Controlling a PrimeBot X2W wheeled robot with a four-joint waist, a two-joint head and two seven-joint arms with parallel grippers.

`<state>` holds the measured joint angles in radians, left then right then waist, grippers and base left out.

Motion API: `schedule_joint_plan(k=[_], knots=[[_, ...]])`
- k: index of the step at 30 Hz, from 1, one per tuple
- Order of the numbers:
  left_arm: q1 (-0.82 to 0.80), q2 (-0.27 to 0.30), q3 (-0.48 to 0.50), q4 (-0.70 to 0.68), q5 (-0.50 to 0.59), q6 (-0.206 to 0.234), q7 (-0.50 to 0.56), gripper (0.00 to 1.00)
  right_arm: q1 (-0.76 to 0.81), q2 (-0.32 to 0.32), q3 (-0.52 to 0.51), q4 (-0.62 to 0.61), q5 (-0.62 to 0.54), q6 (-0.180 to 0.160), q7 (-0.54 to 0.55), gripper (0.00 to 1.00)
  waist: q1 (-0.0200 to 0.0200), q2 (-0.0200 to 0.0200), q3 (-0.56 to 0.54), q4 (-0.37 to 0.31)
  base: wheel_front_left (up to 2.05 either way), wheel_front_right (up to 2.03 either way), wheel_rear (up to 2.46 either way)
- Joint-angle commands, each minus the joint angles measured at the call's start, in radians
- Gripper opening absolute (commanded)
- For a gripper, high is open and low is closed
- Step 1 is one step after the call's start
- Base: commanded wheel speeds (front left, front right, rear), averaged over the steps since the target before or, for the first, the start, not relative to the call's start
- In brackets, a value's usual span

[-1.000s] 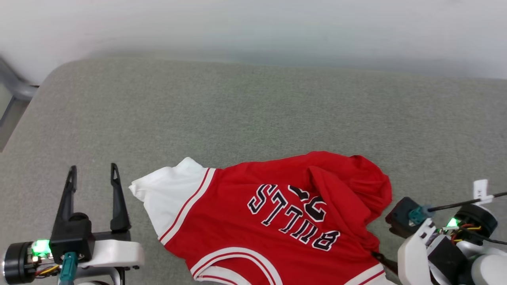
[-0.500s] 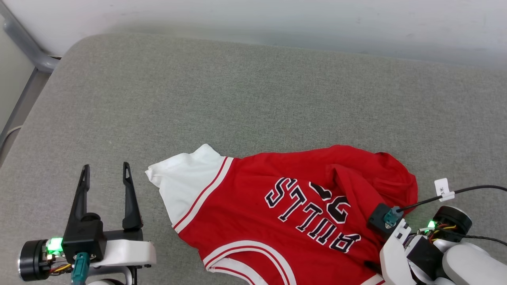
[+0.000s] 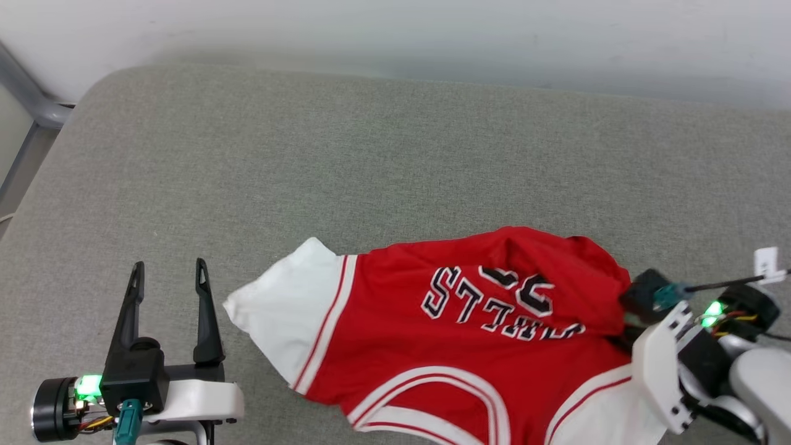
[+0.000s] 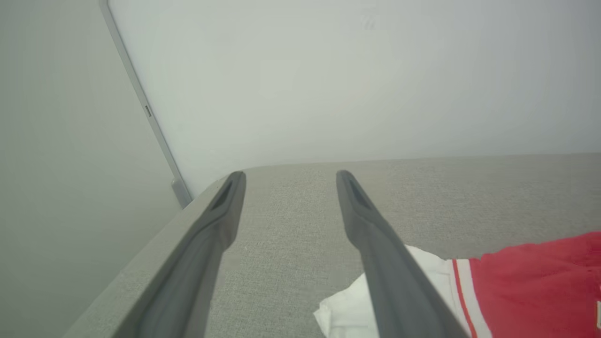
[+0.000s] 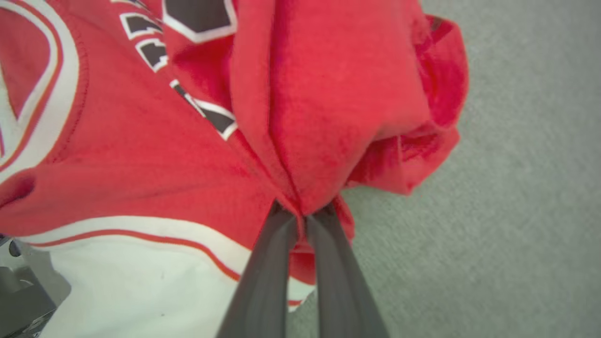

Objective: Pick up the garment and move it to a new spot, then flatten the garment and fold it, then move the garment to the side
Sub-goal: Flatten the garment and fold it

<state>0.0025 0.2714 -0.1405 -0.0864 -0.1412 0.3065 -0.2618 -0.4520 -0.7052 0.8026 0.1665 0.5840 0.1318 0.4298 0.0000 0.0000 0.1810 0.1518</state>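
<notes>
**Grip taken; move, flattening and fold all outstanding**

- right pincer (image 5: 303,211): the fingers are closed on a bunched fold of red cloth at the edge of the jersey (image 3: 469,358). The cloth is pinched between the tips and gathered into creases just beyond them.
- The rest of the jersey is spread beyond that pincer and to its left, front up, on the grey pad (image 3: 371,154). Near the grip, a red flap is doubled over onto the front.
- left pincer (image 3: 168,272): the fingers are held wide apart with nothing between them. A white sleeve (image 3: 278,315) lies just to its right, untouched.
- Progress, as judged: only the pick-up is under way. Most of the cloth is seen resting on the pad, so a lift cannot be confirmed. Relocation, flattening, folding and setting aside are all left to be done.
</notes>
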Motion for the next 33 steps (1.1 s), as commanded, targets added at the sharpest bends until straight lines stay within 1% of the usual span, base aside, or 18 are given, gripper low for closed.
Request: schedule_joint_plan(k=[1,6,8,12,15,16,22,23,24,29,33], knots=[[0.011,-0.007,0.006,-0.002,0.011,-0.009,-0.004,1.0,-0.013,-0.015,-0.028,-0.007,-0.002,-0.002,0.0,0.0,0.0,0.0,-0.001,-0.002,0.0,0.0,0.0],[-0.011,-0.029,0.009,0.004,0.029,-0.04,-0.004,1.0,-0.058,-0.034,-0.095,-0.014,0.001,-0.002,0.039,0.0,0.0,0.0,0.014,0.018,0.0,0.0,0.0],[-0.014,-0.042,0.008,0.007,0.036,-0.048,-0.004,1.0,-0.094,-0.025,-0.101,-0.009,0.001,-0.002,0.056,0.0,0.0,0.0,0.024,0.031,0.0,0.0,0.0],[-0.028,-0.063,0.01,0.016,0.047,-0.064,-0.004,1.0,-0.193,0.001,-0.078,0.021,-0.012,-0.002,0.088,0.0,0.0,0.0,0.043,0.061,0.0,0.0,0.0],[-0.034,-0.078,0.014,0.023,0.054,-0.076,-0.004,1.0,-0.291,0.038,-0.045,0.074,-0.025,-0.002,0.101,0.0,0.0,0.0,0.06,0.079,0.0,0.0,0.0],[-0.034,-0.078,0.014,0.023,0.054,-0.076,-0.004,1.0,-0.291,0.038,-0.045,0.074,-0.025,-0.002,0.101,0.0,0.0,0.0,0.06,0.079,0.0,0.0,0.0],[-0.058,-0.104,0.019,0.031,0.07,-0.097,-0.004,1.0,-0.428,0.138,0.044,0.25,-0.037,-0.002,0.111,0.0,0.0,0.0,0.088,0.109,0.0,0.0,0.0],[-0.066,-0.112,0.019,0.034,0.073,-0.104,-0.004,1.0,-0.448,0.167,0.088,0.314,-0.02,-0.002,0.123,0.0,0.0,0.0,0.097,0.117,0.0,0.0,0.0],[-0.07,-0.115,0.02,0.035,0.076,-0.108,-0.004,1.0,-0.455,0.179,0.109,0.342,-0.013,-0.002,0.125,0.0,0.0,0.0,0.101,0.12,0.0,0.0,0.0],[-0.082,-0.13,0.028,0.042,0.086,-0.119,-0.004,1.0,-0.454,0.223,0.217,0.472,0.029,-0.001,0.116,0.0,0.0,0.0,0.116,0.124,0.0,0.0,0.0],[-0.086,-0.135,0.036,0.047,0.091,-0.123,-0.004,1.0,-0.449,0.237,0.253,0.521,0.064,-0.001,0.078,0.0,0.0,0.0,0.115,0.119,0.0,0.0,0.0]])
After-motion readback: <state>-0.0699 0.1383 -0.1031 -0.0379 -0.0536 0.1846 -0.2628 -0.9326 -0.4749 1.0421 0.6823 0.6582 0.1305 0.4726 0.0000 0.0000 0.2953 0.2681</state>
